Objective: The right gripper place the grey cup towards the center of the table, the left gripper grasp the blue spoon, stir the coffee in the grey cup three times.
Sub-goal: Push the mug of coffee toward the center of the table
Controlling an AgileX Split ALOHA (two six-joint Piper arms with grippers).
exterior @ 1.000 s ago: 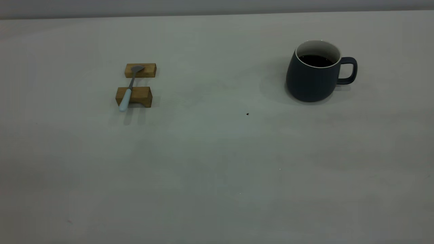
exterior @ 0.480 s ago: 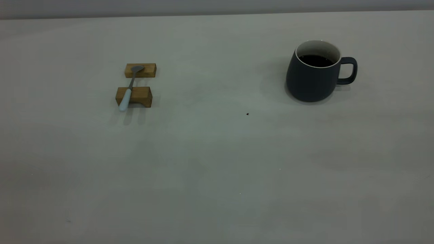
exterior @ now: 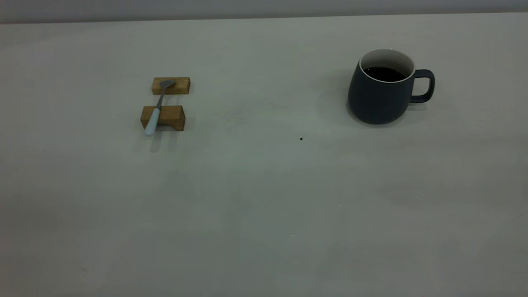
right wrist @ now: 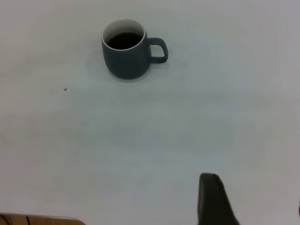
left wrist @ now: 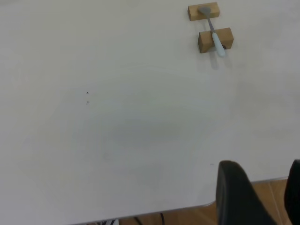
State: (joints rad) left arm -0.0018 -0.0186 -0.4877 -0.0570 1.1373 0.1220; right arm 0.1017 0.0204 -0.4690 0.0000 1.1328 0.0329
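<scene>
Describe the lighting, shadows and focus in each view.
Exterior view: soft, even light; the grey cup casts a faint shadow toward the spoon's side, and the blue spoon one on the table in front of it. Left wrist view: bright, washed-out tabletop; the left gripper is a blurred dark shape at the edge. Right wrist view: the same, with the right gripper out of focus.

A bare test bench in a lab-like room: a wide pale table (exterior: pixel 264 198) under a plain grey wall (exterior: pixel 264 8), with wood flooring (left wrist: pixel 187 216) past the table's edge. On the table stand only 2 wooden blocks (exterior: pixel 164 117) with a blue spoon resting on them, and a grey cup.
</scene>
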